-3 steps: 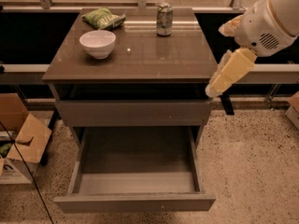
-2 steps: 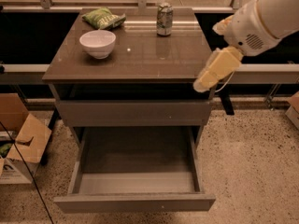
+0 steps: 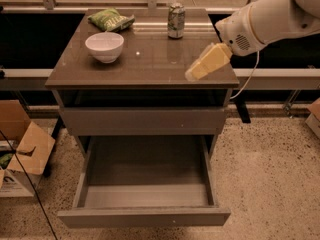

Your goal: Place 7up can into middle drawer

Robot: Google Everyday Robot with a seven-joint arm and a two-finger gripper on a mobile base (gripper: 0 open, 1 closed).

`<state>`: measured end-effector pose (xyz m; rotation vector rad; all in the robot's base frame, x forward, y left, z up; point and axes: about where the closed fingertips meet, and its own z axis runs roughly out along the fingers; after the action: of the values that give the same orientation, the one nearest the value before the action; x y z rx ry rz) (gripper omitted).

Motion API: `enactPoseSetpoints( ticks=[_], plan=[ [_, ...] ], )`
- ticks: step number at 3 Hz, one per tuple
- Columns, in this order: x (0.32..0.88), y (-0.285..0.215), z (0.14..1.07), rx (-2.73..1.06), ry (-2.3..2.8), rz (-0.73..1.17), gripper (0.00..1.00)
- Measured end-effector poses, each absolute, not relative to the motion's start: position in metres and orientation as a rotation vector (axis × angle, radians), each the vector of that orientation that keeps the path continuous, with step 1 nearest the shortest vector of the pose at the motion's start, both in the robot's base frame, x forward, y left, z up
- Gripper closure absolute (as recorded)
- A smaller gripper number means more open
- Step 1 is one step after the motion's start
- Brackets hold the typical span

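The 7up can (image 3: 176, 20) stands upright at the back of the brown tabletop (image 3: 150, 59), right of centre. The middle drawer (image 3: 145, 217) is pulled out below the cabinet's closed front panel, and its grey tray holds nothing. My gripper (image 3: 194, 74), with pale yellow fingers, hangs over the tabletop's front right corner, pointing down and left. It is well in front of the can and to its right, not touching it. It holds nothing that I can see.
A white bowl (image 3: 104, 46) sits on the left of the tabletop, with a green snack bag (image 3: 111, 19) behind it. Open cardboard boxes (image 3: 22, 154) stand on the floor at the left. My white arm (image 3: 270, 16) reaches in from the upper right.
My gripper has moved left, from beside the cabinet's right edge to over the tabletop's front right corner. The can, the bowl and the drawer have not moved.
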<state>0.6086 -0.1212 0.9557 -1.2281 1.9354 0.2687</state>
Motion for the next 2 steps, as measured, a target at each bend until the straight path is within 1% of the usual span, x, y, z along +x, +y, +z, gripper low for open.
enactPoseSetpoints(
  ticks=[2],
  plan=[
    [0.676, -0.120, 0.946, -1.139, 1.907, 0.297, 0.00]
  ],
)
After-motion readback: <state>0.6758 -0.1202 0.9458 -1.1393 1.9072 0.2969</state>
